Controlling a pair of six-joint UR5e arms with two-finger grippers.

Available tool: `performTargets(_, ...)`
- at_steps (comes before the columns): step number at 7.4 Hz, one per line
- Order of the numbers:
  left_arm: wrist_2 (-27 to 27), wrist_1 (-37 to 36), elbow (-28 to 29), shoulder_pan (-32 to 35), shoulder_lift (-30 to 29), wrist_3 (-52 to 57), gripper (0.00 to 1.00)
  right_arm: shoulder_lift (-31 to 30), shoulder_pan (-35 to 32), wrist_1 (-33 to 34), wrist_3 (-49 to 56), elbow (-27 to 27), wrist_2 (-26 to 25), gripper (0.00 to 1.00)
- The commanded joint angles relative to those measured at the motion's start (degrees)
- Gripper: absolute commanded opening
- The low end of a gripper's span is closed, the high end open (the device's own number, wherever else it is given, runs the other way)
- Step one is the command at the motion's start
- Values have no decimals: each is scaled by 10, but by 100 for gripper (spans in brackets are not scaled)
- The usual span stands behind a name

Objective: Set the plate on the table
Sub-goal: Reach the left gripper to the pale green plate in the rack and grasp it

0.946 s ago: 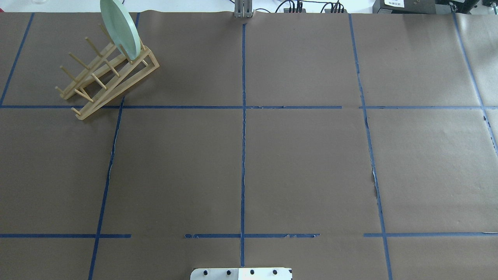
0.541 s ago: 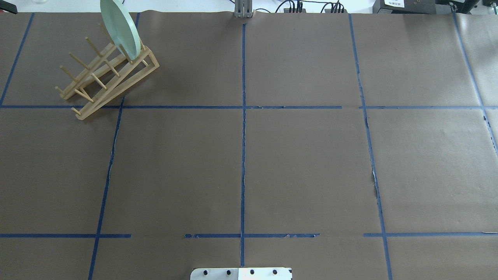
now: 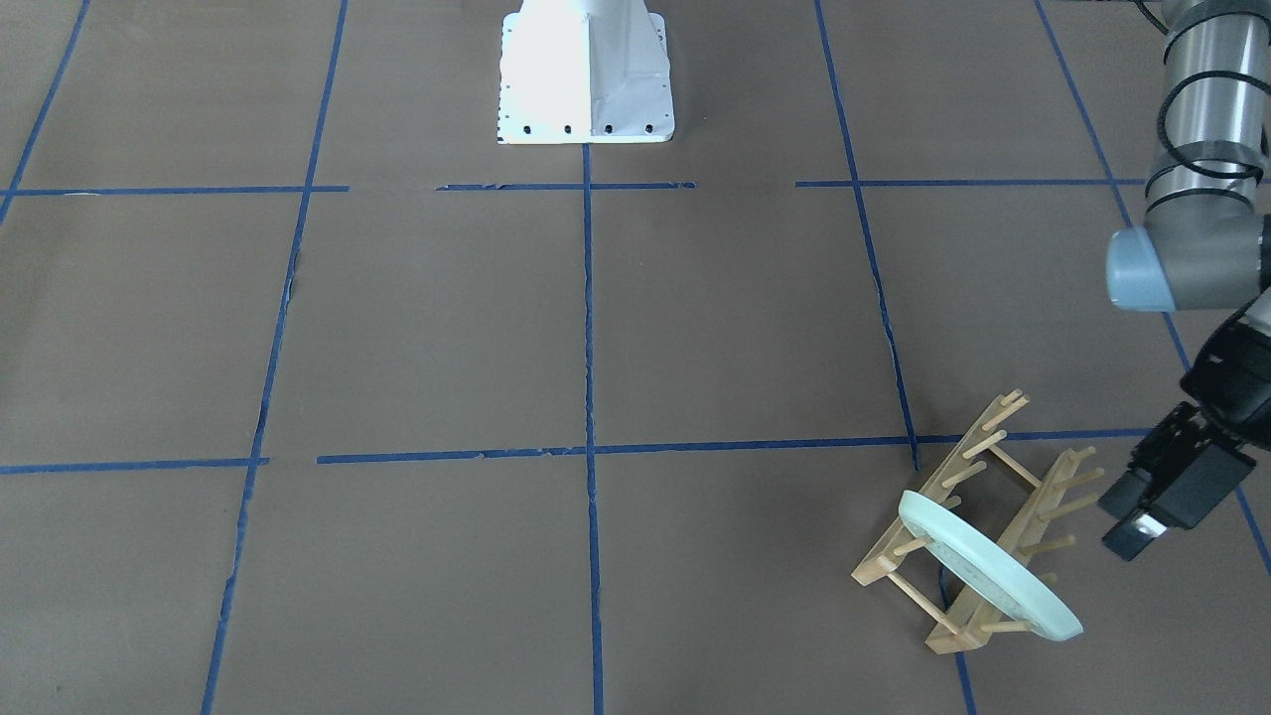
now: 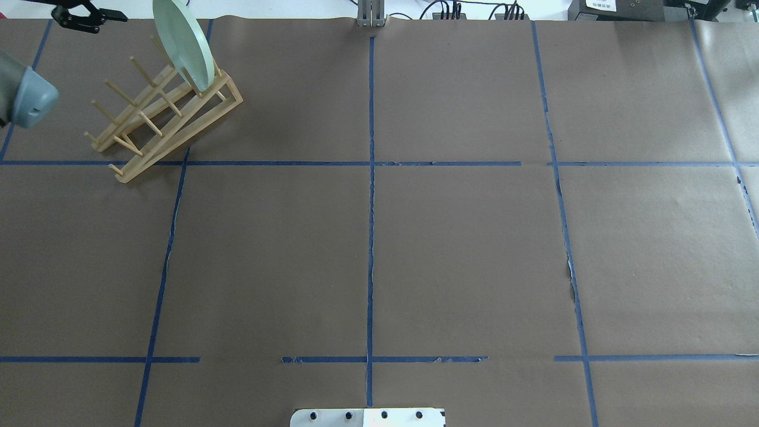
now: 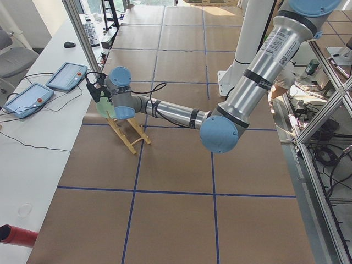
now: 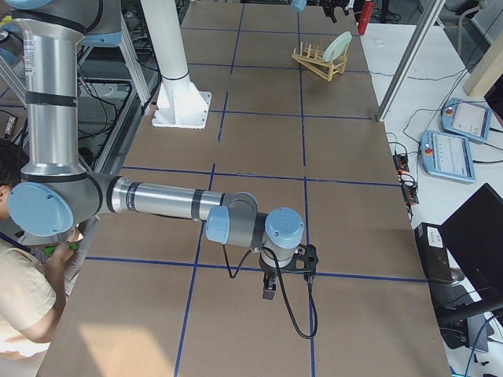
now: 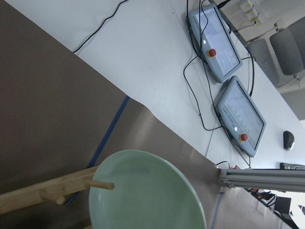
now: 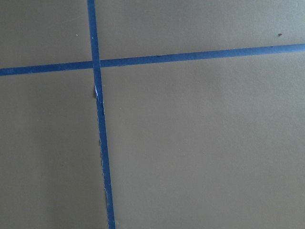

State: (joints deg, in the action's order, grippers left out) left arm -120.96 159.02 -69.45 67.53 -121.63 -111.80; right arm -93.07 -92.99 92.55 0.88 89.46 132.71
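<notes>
The pale mint-green plate (image 4: 181, 41) stands on edge in the far end slot of the light wooden peg rack (image 4: 178, 112), at the far left of the brown table (image 4: 462, 249). It also shows in the front-facing view (image 3: 983, 571) and fills the bottom of the left wrist view (image 7: 143, 195). My left gripper (image 4: 95, 19) hovers beside the plate, apart from it, and looks open and empty; it also shows in the front-facing view (image 3: 1132, 536). My right gripper (image 6: 284, 275) points down over bare table far from the rack; it is open.
The white robot base (image 4: 367, 417) sits at the near table edge. Two teach pendants (image 7: 219, 43) and cables lie on the white bench beyond the far edge. A metal post (image 4: 370, 15) stands at the far middle. A person is beside the robot (image 6: 23, 298).
My left arm has come into the overhead view at the top left, with its gripper now just left of the plate. The plate and rack have not moved.
</notes>
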Motion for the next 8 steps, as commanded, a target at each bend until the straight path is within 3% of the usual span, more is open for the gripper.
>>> performTargets(1,50,28,28,-40,-12,-54,100,0,0,0,0,-1,0,100)
performTargets(2,53,28,40,-43,-16,-54,96,0,0,0,0,0,0,100)
performTargets(3,58,28,53,-43,-25,-66,82,0,0,0,0,0,0,100)
performTargets(6,59,28,56,-33,-30,-86,77,0,0,0,0,-1,0,100)
performTargets(8,59,27,56,-22,-31,-90,69,0,0,0,0,0,0,100)
